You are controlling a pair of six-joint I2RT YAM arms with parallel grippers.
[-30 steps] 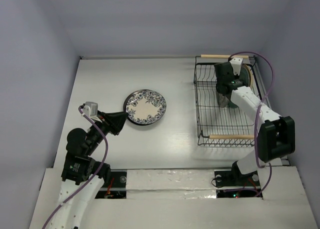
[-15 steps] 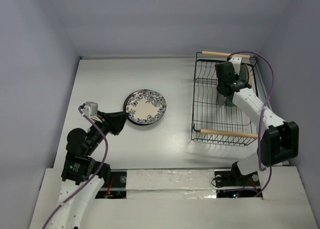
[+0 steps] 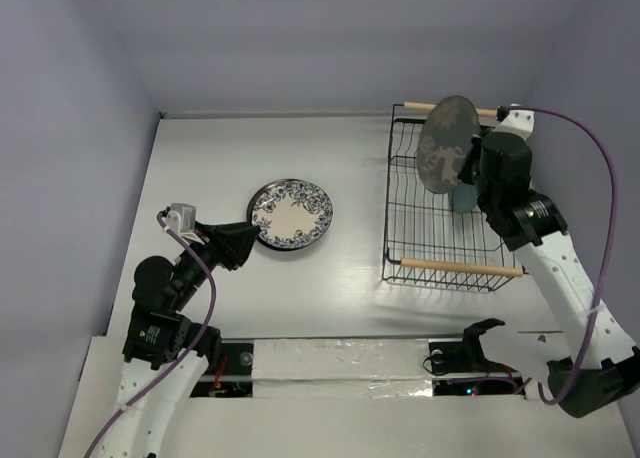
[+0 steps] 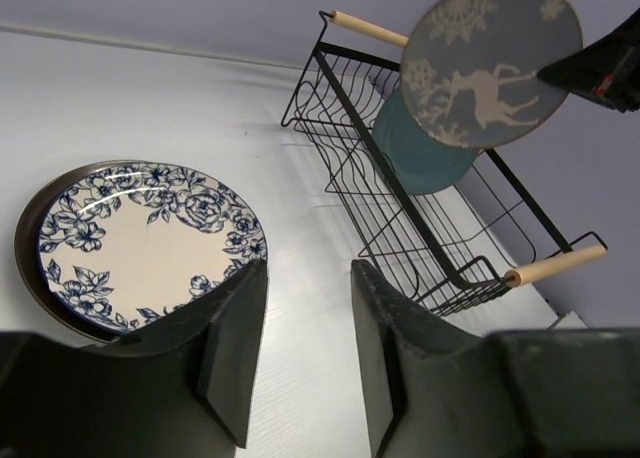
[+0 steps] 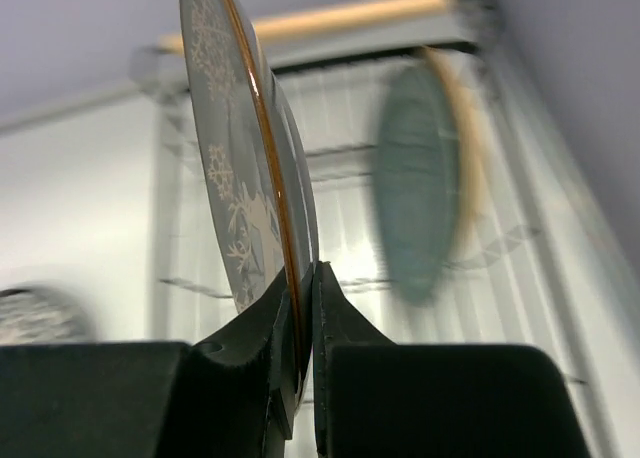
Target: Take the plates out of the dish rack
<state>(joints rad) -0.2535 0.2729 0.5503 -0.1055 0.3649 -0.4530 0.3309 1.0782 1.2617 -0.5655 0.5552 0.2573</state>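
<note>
The left fingers (image 3: 243, 240) hang parted and empty beside the floral plate (image 3: 291, 214) on the bench (image 3: 340, 168), while the deer plate (image 3: 447, 144), a second ago down in the dish rack (image 3: 388, 208), now hangs clear above it, clamped by the right fingers (image 3: 474, 161), so this plate needs only setting down.

A white table (image 3: 200, 158) is sitting between pale lilac walls (image 3: 300, 38), and a crinkled white strip (image 3: 340, 363) is running along its near edge.
</note>
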